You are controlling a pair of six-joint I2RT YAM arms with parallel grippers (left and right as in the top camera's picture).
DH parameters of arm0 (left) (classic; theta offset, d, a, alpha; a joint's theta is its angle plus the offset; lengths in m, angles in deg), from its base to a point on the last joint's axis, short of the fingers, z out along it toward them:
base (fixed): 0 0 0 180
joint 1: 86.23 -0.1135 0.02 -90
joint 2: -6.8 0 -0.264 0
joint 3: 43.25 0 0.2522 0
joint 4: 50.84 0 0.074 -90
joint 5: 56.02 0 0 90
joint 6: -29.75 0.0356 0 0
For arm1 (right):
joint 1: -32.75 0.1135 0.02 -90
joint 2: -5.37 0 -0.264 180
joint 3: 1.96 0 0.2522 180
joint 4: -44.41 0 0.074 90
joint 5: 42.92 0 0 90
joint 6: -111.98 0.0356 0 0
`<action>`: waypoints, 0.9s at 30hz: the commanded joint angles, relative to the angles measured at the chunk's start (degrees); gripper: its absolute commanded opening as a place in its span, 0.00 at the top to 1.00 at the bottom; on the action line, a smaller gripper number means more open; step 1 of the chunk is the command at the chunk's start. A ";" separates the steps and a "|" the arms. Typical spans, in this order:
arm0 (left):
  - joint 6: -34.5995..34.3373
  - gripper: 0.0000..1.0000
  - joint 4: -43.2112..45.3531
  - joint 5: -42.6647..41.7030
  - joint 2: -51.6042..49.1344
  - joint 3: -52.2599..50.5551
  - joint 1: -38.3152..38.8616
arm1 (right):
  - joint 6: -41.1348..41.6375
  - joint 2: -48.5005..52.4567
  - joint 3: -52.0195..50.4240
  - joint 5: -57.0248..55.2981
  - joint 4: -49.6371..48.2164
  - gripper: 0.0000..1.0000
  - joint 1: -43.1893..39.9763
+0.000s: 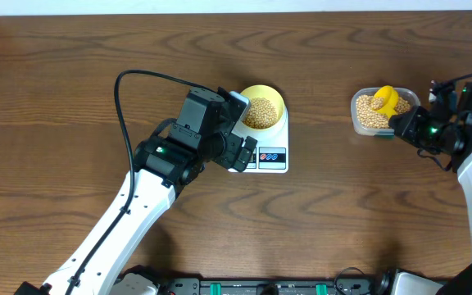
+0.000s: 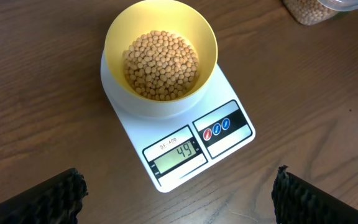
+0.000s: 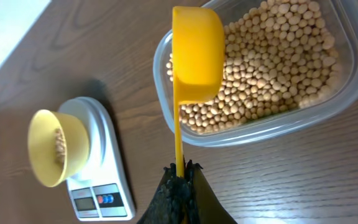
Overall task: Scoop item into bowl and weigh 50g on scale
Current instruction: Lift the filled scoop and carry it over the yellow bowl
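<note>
My left pincer [image 2: 179, 202] hangs open, my right pincer [image 3: 179, 180] clamps the scoop [image 3: 196, 53]; the scale [image 2: 176, 152] reads 49, so a heaped load would overshoot.

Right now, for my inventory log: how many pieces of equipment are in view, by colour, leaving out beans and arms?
Yellow: 2 (bowl, scoop)
White: 1 (scale)
Clear: 1 (tub)
Total: 4

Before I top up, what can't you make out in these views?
Inside the yellow plastic scoop: right wrist view shows only its outside.
Display of the white digital scale: overhead, too small and partly under the left gripper.
Left finger bases: left wrist view, cut by the bottom edge.
</note>
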 commanded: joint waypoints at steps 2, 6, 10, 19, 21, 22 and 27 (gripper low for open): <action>0.57 0.02 0.04 0.72 0.04 0.20 -0.24 | 2.40 -1.14 0.50 6.95 -1.29 0.99 -1.01; 0.57 0.02 0.04 0.72 0.04 0.20 -0.24 | 2.47 -1.14 0.50 10.93 -3.21 0.99 -0.94; 0.57 0.02 0.04 0.72 0.04 0.20 -0.24 | 3.80 -1.14 0.50 13.84 -5.29 0.99 -0.90; 0.57 0.02 0.04 0.72 0.04 0.20 -0.24 | 7.19 -1.14 0.50 22.62 -9.75 0.99 -0.07; 0.57 0.02 0.04 0.72 0.04 0.20 -0.24 | 7.82 -1.14 0.50 22.62 -10.05 0.99 0.90; 0.57 0.02 0.04 0.72 0.04 0.20 -0.24 | 7.80 -1.14 0.50 22.60 -10.47 0.99 1.62; 0.59 0.02 0.04 0.72 0.04 0.20 -0.24 | 8.28 -1.11 0.50 22.49 -14.93 0.99 6.14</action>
